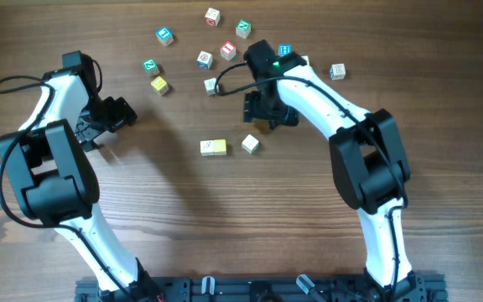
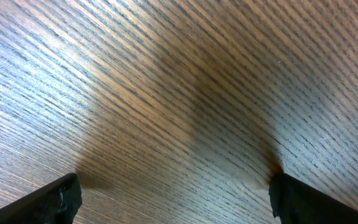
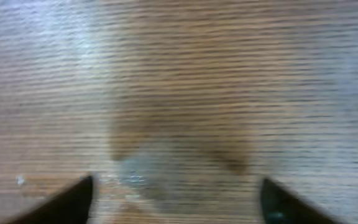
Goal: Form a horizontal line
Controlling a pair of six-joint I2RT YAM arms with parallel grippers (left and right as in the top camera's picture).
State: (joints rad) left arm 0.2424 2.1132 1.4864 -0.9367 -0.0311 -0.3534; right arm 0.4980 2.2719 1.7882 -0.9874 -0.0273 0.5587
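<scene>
Small letter cubes lie on the wooden table in the overhead view. Two yellow-white cubes [image 1: 213,148] sit side by side near the middle, with a third white cube [image 1: 251,143] just to their right and slightly apart. Several more cubes are scattered at the back, among them a blue one [image 1: 165,35], a yellow one [image 1: 159,85] and a red one [image 1: 228,50]. My right gripper [image 1: 268,116] hovers just behind the third cube; in the right wrist view [image 3: 176,199] it is open over bare wood. My left gripper [image 1: 122,113] is open and empty at the left, also over bare wood in its wrist view [image 2: 173,199].
A cube [image 1: 337,71] lies alone at the back right and another [image 1: 285,52] is partly hidden behind my right arm. A small white cube [image 1: 210,85] lies left of the right wrist.
</scene>
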